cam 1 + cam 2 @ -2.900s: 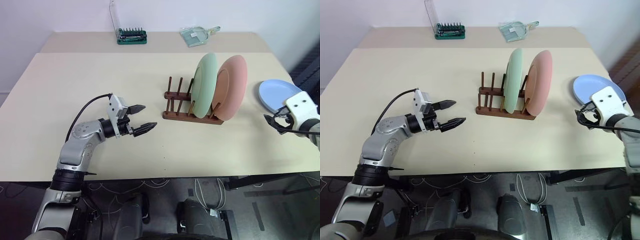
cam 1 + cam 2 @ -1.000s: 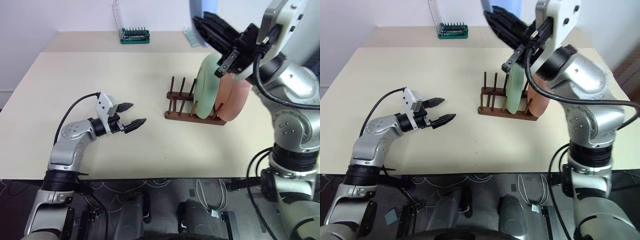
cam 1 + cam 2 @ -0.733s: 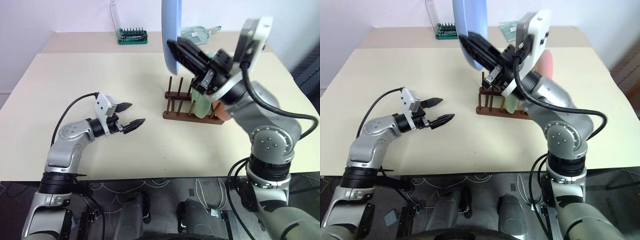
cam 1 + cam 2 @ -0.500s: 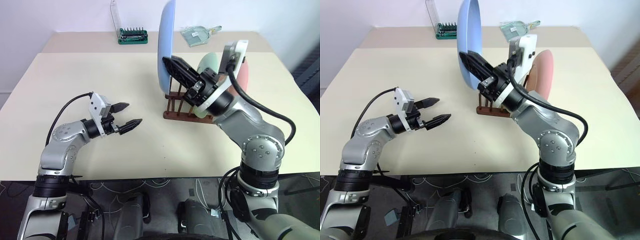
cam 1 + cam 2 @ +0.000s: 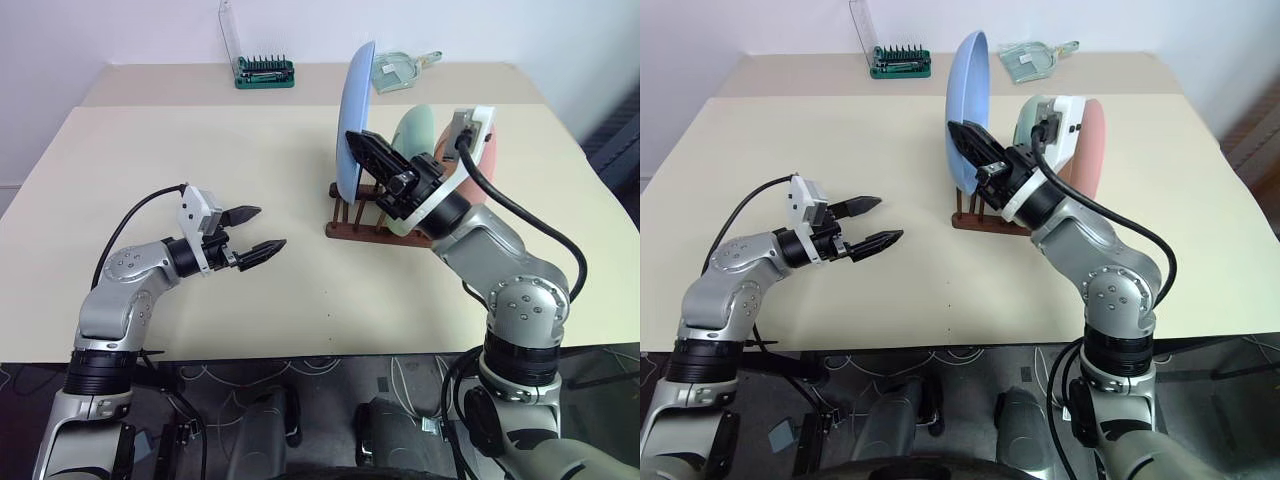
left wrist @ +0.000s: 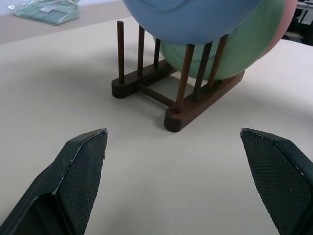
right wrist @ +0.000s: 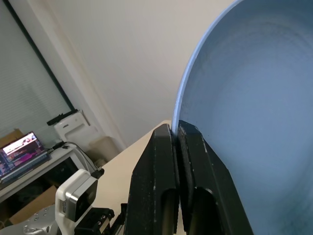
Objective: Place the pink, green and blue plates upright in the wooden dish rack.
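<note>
Left eye view, centre right: right gripper (image 5: 368, 150) clenched on the rim of the blue plate (image 5: 356, 115), now lowered from high in the frame, edge-up over the wooden dish rack (image 5: 372, 222); green plate (image 5: 412, 130) and pink plate (image 5: 488, 150) already slotted behind. Only seating left, by the look of it.

Right eye view, centre left: left gripper (image 5: 880, 221) released, jaws wide, above the bench (image 5: 820, 140), moved slightly left.

Left wrist view, top: blue rim near free pegs.

Right wrist view: jaws pinching blue rim.
</note>
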`<move>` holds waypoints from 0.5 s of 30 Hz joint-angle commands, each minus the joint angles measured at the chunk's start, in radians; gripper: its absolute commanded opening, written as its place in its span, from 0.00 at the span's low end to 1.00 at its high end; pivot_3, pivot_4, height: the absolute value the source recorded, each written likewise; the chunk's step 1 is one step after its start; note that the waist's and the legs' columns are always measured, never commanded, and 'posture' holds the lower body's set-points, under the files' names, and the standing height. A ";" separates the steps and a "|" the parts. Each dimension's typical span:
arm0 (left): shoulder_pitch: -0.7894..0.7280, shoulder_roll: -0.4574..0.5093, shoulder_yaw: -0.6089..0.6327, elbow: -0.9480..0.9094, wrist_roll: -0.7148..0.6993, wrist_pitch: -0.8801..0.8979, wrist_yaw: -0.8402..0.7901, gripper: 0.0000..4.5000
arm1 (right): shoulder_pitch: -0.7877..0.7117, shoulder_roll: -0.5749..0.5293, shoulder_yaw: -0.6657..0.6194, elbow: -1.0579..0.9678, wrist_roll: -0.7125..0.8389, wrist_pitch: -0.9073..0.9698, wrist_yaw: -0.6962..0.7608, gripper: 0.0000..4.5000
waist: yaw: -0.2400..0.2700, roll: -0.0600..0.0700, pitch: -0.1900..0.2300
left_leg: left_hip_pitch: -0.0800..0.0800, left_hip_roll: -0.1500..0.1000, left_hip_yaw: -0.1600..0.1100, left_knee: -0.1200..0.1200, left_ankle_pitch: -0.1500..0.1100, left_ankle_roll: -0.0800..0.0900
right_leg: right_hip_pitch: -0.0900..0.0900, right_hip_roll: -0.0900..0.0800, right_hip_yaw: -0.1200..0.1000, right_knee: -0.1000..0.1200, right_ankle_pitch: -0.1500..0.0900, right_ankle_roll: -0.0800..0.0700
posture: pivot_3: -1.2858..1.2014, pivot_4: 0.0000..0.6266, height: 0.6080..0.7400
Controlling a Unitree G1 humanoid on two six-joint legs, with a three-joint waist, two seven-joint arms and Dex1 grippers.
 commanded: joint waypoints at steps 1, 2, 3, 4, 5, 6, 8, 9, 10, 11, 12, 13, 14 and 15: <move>-0.009 0.005 0.012 -0.037 -0.011 -0.007 -0.002 1.00 | -0.002 0.004 -0.034 -0.003 0.047 -0.013 -0.005 0.01 | 0.000 0.000 0.000 | 0.000 0.000 0.000 0.000 0.000 0.000 | 0.000 0.000 0.000 0.000 0.000 0.000 | 0.52 0.24 0.97; -0.007 0.005 0.013 -0.038 -0.011 -0.007 -0.002 1.00 | -0.001 0.005 -0.037 0.001 0.054 -0.011 -0.008 0.01 | 0.000 0.000 0.000 | 0.000 0.000 0.000 0.000 0.000 0.000 | 0.000 0.000 0.000 0.000 0.000 0.000 | 0.52 0.24 0.97; -0.009 0.005 0.013 -0.035 -0.011 -0.007 -0.002 1.00 | -0.003 0.004 -0.038 0.008 0.058 -0.011 -0.009 0.01 | 0.000 0.000 0.000 | 0.000 0.000 0.000 0.000 0.000 0.000 | 0.000 0.000 0.000 0.000 0.000 0.000 | 0.52 0.24 0.97; -0.007 0.006 0.013 -0.035 -0.010 -0.008 -0.002 1.00 | -0.001 0.000 -0.038 0.014 0.059 -0.008 -0.008 0.01 | 0.000 0.000 0.000 | 0.000 0.000 0.000 0.000 0.000 0.000 | 0.000 0.000 0.000 0.000 0.000 0.000 | 0.52 0.24 0.97; -0.009 0.005 0.012 -0.032 -0.008 -0.009 -0.002 1.00 | -0.002 -0.004 -0.037 0.021 0.058 -0.007 -0.006 0.01 | 0.000 0.000 0.000 | 0.000 0.000 0.000 0.000 0.000 0.000 | 0.000 0.000 0.000 0.000 0.000 0.000 | 0.52 0.24 0.97; -0.010 0.005 0.011 -0.030 -0.007 -0.010 -0.002 1.00 | -0.003 -0.006 -0.036 0.026 0.058 -0.006 -0.005 0.01 | 0.000 0.000 0.000 | 0.000 0.000 0.000 0.000 0.000 0.000 | 0.000 0.000 0.000 0.000 0.000 0.000 | 0.52 0.24 0.97; -0.007 0.005 0.011 -0.034 -0.007 -0.010 -0.001 1.00 | -0.003 -0.008 -0.037 0.031 0.066 -0.002 -0.004 0.01 | 0.000 0.000 0.000 | 0.000 0.000 0.000 0.000 0.000 0.000 | 0.000 0.000 0.000 0.000 0.000 0.000 | 0.52 0.24 0.97; -0.006 0.005 0.011 -0.036 -0.007 -0.010 -0.001 1.00 | -0.003 -0.009 -0.037 0.032 0.069 -0.001 -0.005 0.01 | 0.000 0.000 0.000 | 0.000 0.000 0.000 0.000 0.000 0.000 | 0.000 0.000 0.000 0.000 0.000 0.000 | 0.52 0.24 0.97; -0.006 0.005 0.011 -0.035 -0.006 -0.010 -0.001 1.00 | -0.004 -0.009 -0.037 0.036 0.073 -0.001 -0.005 0.01 | 0.000 0.000 0.000 | 0.000 0.000 0.000 0.000 0.000 0.000 | 0.000 0.000 0.000 0.000 0.000 0.000 | 0.52 0.24 0.97; -0.007 0.005 0.011 -0.034 -0.006 -0.012 -0.001 1.00 | -0.005 -0.009 -0.037 0.042 0.077 0.001 -0.006 0.01 | 0.000 0.000 0.000 | 0.000 0.000 0.000 0.000 0.000 0.000 | 0.000 0.000 0.000 0.000 0.000 0.000 | 0.52 0.24 0.97; -0.007 0.004 0.011 -0.033 -0.005 -0.013 0.000 1.00 | -0.006 -0.009 -0.037 0.047 0.079 0.003 -0.007 0.01 | 0.000 0.000 0.000 | 0.000 0.000 0.000 0.000 0.000 0.000 | 0.000 0.000 0.000 0.000 0.000 0.000 | 0.52 0.24 0.97; -0.005 0.005 0.012 -0.035 -0.005 -0.013 0.000 1.00 | -0.007 -0.007 -0.041 0.052 0.089 0.007 -0.012 0.01 | 0.000 0.000 0.000 | 0.000 0.000 0.000 0.000 0.000 0.000 | 0.000 0.000 0.000 0.000 0.000 0.000 | 0.52 0.24 0.97; -0.005 0.005 0.011 -0.034 -0.003 -0.015 0.000 1.00 | -0.010 -0.007 -0.043 0.060 0.094 0.011 -0.014 0.01 | 0.000 0.000 0.000 | 0.000 0.000 0.000 0.000 0.000 0.000 | 0.000 0.000 0.000 0.000 0.000 0.000 | 0.52 0.24 0.97; -0.005 0.004 0.011 -0.033 -0.003 -0.016 0.000 1.00 | -0.011 -0.010 -0.043 0.064 0.096 0.014 -0.015 0.01 | 0.000 0.000 0.000 | 0.000 0.000 0.000 0.000 0.000 0.000 | 0.000 0.000 0.000 0.000 0.000 0.000 | 0.52 0.24 0.97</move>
